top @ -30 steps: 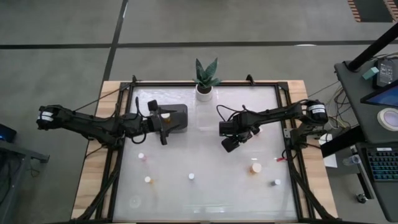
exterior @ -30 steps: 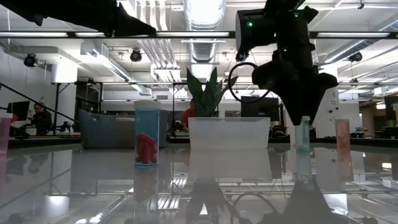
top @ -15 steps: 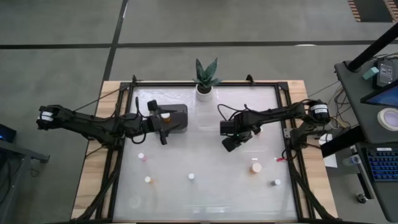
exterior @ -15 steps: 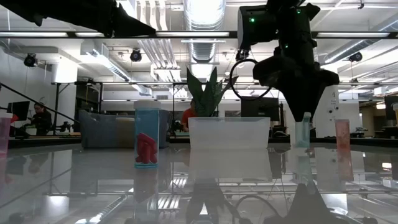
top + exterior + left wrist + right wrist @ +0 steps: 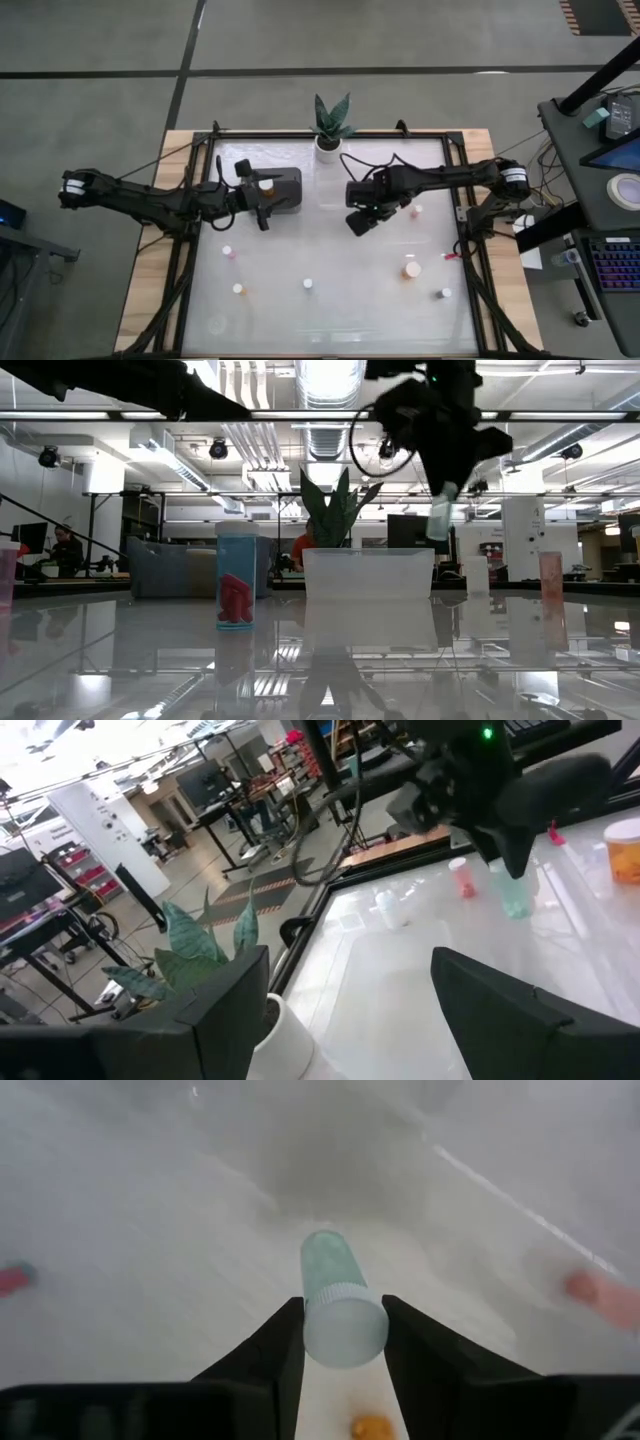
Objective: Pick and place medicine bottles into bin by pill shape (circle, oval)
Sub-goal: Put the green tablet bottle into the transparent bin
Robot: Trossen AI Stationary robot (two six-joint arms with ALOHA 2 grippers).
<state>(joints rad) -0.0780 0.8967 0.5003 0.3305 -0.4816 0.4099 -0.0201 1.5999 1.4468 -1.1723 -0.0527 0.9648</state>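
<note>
Centre-right of high view: right gripper [image 5: 357, 222] has lifted a pale teal bottle [image 5: 338, 1302] off the table, jaws clamped on it; bin drop next. Left gripper [image 5: 262, 207] parked over dark bin [image 5: 285, 190], jaws apart.

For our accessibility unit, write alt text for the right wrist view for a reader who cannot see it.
The right gripper is shut on a pale green bottle with a white cap, held between its two dark fingers above the glossy white table. A pink bottle lies blurred farther off on the table.
</note>
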